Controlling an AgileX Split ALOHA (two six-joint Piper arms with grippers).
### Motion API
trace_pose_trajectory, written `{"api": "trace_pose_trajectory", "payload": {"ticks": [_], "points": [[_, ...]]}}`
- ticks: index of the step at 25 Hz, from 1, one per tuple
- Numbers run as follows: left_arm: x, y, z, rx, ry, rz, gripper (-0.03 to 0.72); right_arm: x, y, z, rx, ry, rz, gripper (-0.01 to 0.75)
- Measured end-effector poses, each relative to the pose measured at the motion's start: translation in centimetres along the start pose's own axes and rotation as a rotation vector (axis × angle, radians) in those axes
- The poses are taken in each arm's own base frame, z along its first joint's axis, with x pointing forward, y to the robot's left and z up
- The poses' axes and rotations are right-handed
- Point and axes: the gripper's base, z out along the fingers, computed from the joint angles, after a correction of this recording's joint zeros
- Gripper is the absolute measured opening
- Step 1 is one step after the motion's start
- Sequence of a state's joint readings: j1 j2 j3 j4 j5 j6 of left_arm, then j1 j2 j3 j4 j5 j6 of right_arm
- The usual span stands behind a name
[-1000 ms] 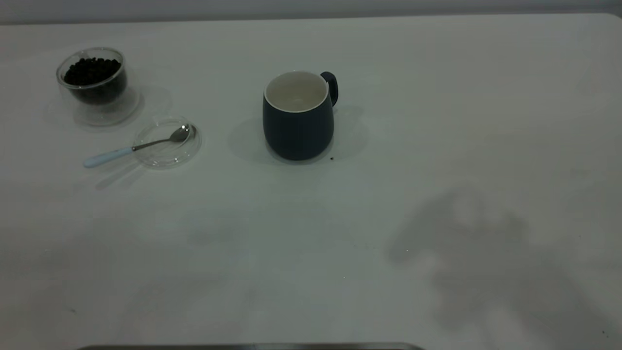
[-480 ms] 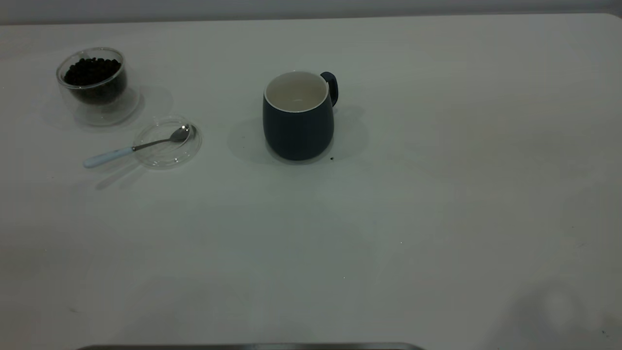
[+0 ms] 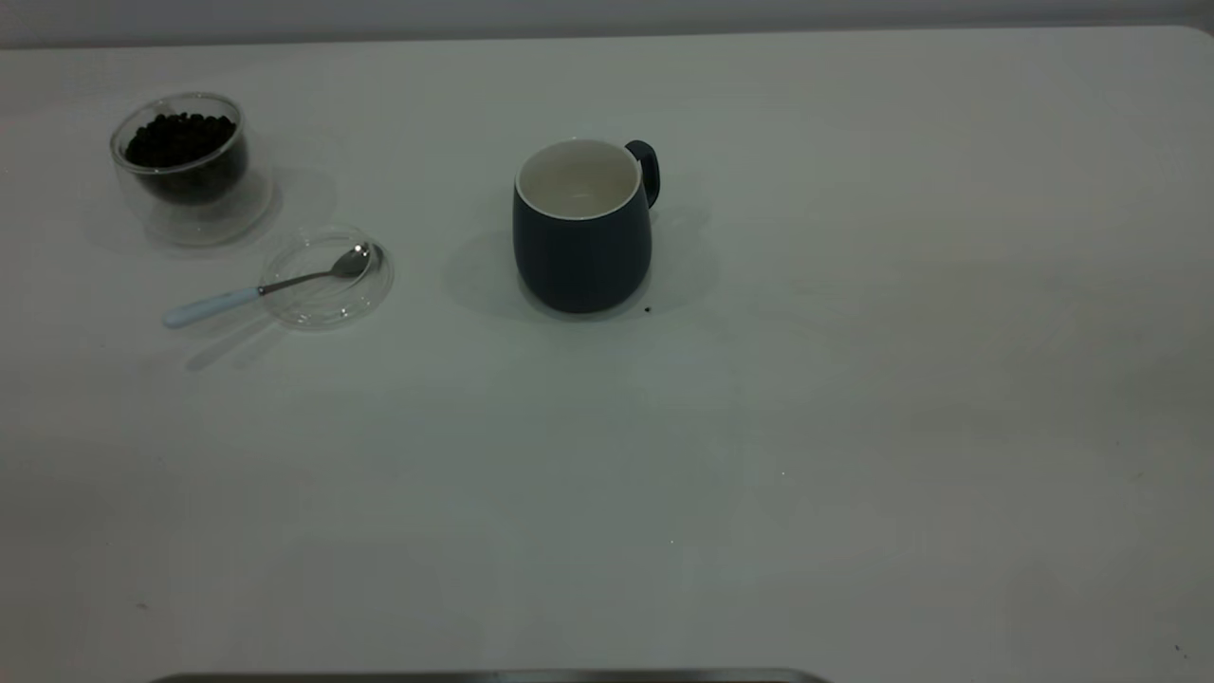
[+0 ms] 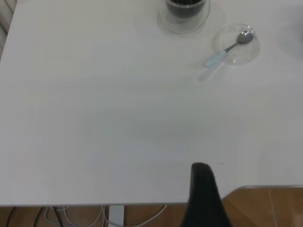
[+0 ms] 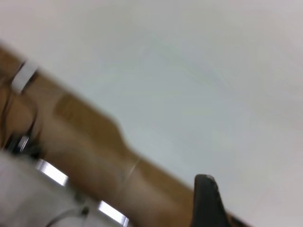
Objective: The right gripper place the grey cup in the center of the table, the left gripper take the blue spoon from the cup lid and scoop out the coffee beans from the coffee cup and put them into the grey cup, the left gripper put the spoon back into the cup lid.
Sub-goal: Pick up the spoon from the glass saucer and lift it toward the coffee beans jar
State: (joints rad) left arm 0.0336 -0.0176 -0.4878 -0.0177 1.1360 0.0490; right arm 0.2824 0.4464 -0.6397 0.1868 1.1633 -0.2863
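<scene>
The grey cup point(image 3: 580, 247) stands upright mid-table on the white table point(image 3: 854, 285), handle to the back right, its white inside empty. The coffee cup point(image 3: 180, 185) with coffee beans point(image 3: 180, 139) stands at the far left. The cup lid point(image 3: 327, 302) lies beside it, and the blue spoon point(image 3: 270, 285) rests with its bowl in the lid and its handle out over the table. Neither gripper shows in the exterior view. My left gripper point(image 4: 203, 189) shows only as a dark tip over the table's front edge, far from the spoon point(image 4: 228, 48), lid point(image 4: 236, 53) and coffee cup point(image 4: 184, 12). My right gripper point(image 5: 207, 198) is over a table edge.
A small dark speck point(image 3: 648, 308) lies by the grey cup's base. A metal strip point(image 3: 493, 676) runs along the front edge. Wooden floor point(image 4: 265, 208) and cables point(image 4: 85, 215) show below the table's edge in the left wrist view.
The arm's shadow on the right front of the table slid toward the front right corner and is gone. The cups, lid and spoon have not moved.
</scene>
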Motion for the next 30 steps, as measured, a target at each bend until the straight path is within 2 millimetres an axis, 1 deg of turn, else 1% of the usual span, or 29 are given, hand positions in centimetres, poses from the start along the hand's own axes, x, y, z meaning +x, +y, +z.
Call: {"api": "trace_pose_trajectory", "payload": {"ticks": [5, 7, 12, 15, 20, 30], "points": [[0.0, 0.0, 0.0, 0.0, 0.0, 0.0, 0.592, 2.9, 0.3, -1.4, 0.161, -0.167, 0.081, 0.462], [0.0, 0.0, 0.0, 0.0, 0.0, 0.0, 0.592, 3.8, 0.5, -1.6, 0.212, -0.207, 0.123, 0.462], [0.0, 0.0, 0.0, 0.0, 0.0, 0.0, 0.592, 5.8, 0.7, -1.2, 0.311, -0.257, 0.197, 0.462], [0.0, 0.0, 0.0, 0.0, 0.0, 0.0, 0.592, 6.3, 0.8, -1.0, 0.345, -0.266, 0.236, 0.462], [0.0, 0.0, 0.0, 0.0, 0.0, 0.0, 0.592, 6.8, 0.8, -1.3, 0.391, -0.294, 0.251, 0.462], [0.0, 0.0, 0.0, 0.0, 0.0, 0.001, 0.592, 7.0, 0.6, -1.1, 0.408, -0.283, 0.274, 0.462]]}}
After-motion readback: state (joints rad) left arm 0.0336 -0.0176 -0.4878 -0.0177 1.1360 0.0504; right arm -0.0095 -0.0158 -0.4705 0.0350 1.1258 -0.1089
